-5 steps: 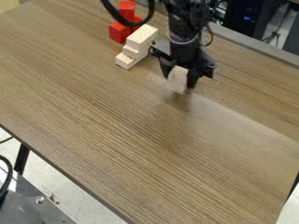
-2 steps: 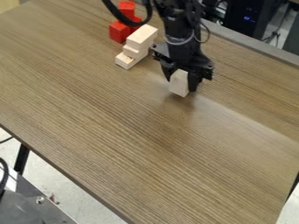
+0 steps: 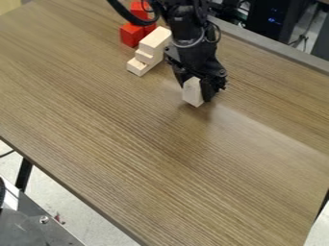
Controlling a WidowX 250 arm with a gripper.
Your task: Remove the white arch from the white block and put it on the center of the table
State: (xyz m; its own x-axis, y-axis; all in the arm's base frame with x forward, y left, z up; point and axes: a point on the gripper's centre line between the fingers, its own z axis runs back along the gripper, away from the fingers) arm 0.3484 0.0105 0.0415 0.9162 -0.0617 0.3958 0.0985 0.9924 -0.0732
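In the upper centre of the frame, the gripper is clamped on what is probably the white arch, its shape partly hidden; it sits between the jaws, long axis roughly upright; the table's middle lies lower and slightly left.

The table is brown with fine, darker wood-grain streaks and a paler sheen towards its right edge. Near its far edge, the blocks are bright red and the stepped pieces pale cream. The arch is off-white, the gripper black. Beyond that edge, blue lights dot a black box.
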